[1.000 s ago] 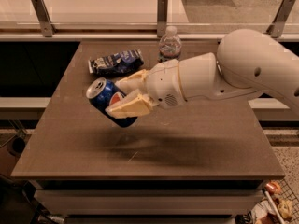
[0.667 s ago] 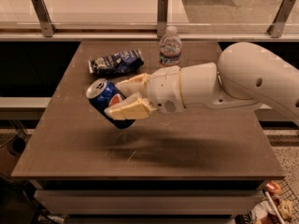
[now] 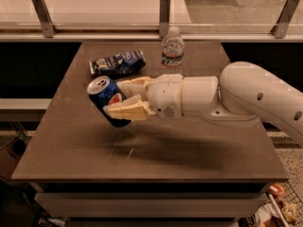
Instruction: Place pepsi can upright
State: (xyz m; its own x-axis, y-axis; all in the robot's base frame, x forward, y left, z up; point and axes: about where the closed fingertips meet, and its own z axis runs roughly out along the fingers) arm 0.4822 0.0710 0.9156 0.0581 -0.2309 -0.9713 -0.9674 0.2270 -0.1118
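edges first: sighted the table (image 3: 189, 160) whole, all four edges in view, near edge at 6 o'clock, far edge at 12 o'clock against a low ledge with metal posts (image 3: 164, 13). logged bare brown top across the near half, from 4 round to 8 o'clock, crossed only by a shadow (image 3: 142, 145). logged a further bare strip along the left edge at 9 o'clock.

found the gripper (image 3: 113, 98) at roughly 9 o'clock of table centre, reaching in from 3 o'clock on the white arm (image 3: 255, 98). found it clamped on the pepsi can (image 3: 105, 94), with one tan finger (image 3: 135, 85) over the can wall and the other pressed on the far side. noted the can apparently held off the surface, tilted, silver top toward 10 o'clock and base toward 4 o'clock, well in from the left edge.

placed the snack bag (image 3: 117, 63) lying flat at 11 o'clock, near the can but apart. placed the water bottle (image 3: 172, 51) upright at 12 o'clock, near the far edge, just behind the arm.

counted: one can, one bag, one bottle, one gripper with two fingers, three posts.
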